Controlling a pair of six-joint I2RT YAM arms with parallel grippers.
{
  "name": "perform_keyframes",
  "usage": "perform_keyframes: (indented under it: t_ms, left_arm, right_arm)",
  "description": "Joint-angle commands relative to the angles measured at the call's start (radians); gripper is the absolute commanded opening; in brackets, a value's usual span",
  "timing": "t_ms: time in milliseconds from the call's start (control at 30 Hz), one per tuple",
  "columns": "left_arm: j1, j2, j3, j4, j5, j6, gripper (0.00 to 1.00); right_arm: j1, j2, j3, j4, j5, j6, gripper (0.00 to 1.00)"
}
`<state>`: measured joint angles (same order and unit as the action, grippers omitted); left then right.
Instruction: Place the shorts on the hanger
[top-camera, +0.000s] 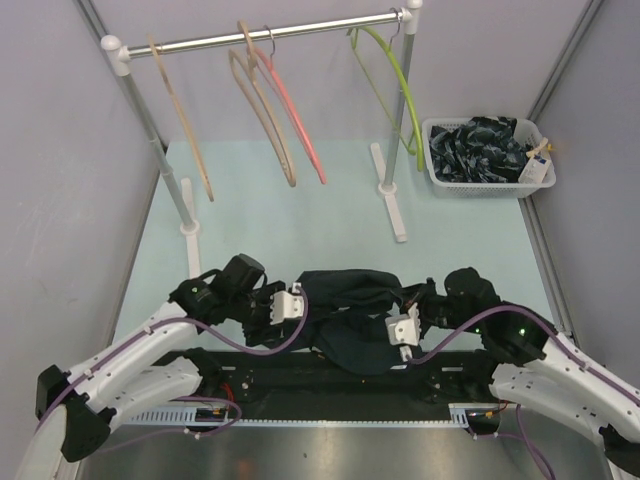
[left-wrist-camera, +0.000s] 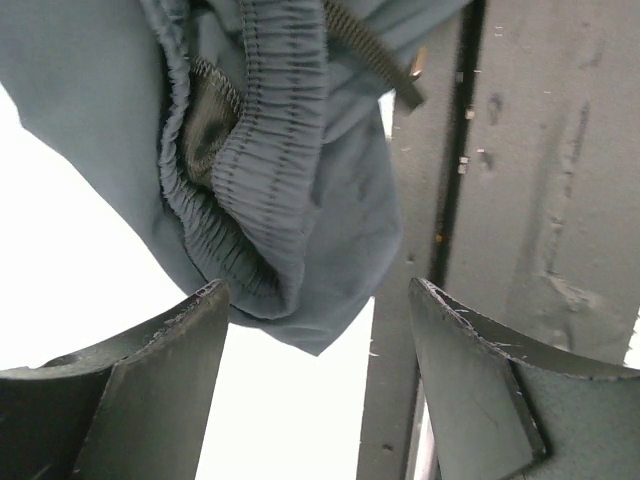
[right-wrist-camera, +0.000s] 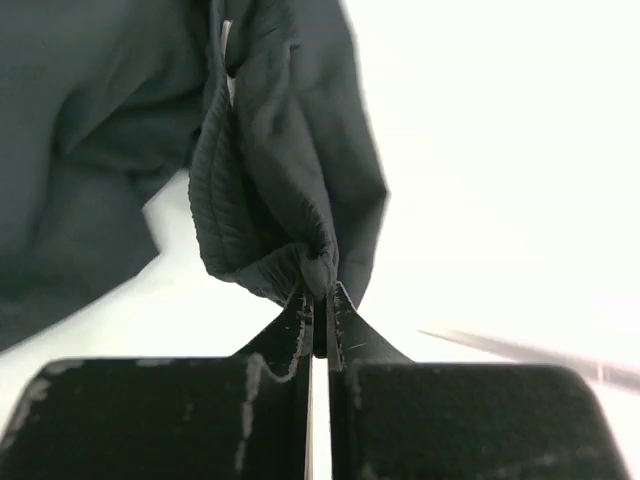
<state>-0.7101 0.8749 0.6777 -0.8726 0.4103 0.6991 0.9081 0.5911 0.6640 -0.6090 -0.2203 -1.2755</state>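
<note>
The left gripper (top-camera: 288, 303) sits at the left end of the shorts (top-camera: 350, 300), its fingers spread wide with nothing between them. In its wrist view the gathered waistband and a drawstring lie just ahead of the gap, nearer the left finger (left-wrist-camera: 165, 350). I cannot tell whether cloth and finger touch.

The shorts lie bunched on the table (top-camera: 300, 215) at its near edge, between the two arms, with their long axis running left to right from one gripper to the other.

At the right end the right gripper (top-camera: 403, 328) has its fingers pressed together on a fold of the waistband. Its wrist view shows the dark ribbed edge pinched at the very tips.

So one end is held and the other is not. Judging from this, the next move turns on the left fingers closing on the waistband straight ahead of them.

The hanger (top-camera: 392, 75) – the lime-green one – hangs at the far right of the rail (top-camera: 270, 35), well apart from the shorts and nearer the right arm. The wooden hangers (top-camera: 185, 130) and the pink hanger (top-camera: 300, 125) hang to its left.

Far right, a white basket (top-camera: 480, 188) stands on the table just beside the rack's right post, filled with dark crumpled clothes (top-camera: 480, 145).
</note>
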Motion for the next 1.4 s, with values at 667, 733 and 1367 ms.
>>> perform_keyframes:
  t_ms: [667,733,1367]
  left_arm:
    - [0.006,0.131,-0.009,-0.014,0.005,0.091,0.77]
    - [0.006,0.144,-0.013,0.001,0.008,0.076,0.77]
    - [0.167,0.194,0.077,0.195,0.340,-0.059,0.68]
  right_arm:
    - [-0.002,-0.093,0.106,0.026,0.055,0.324,0.00]
    - [0.000,-0.097,0.108,0.023,0.053,0.323,0.00]
    - [0.000,-0.131,0.089,0.002,0.055,0.300,0.00]
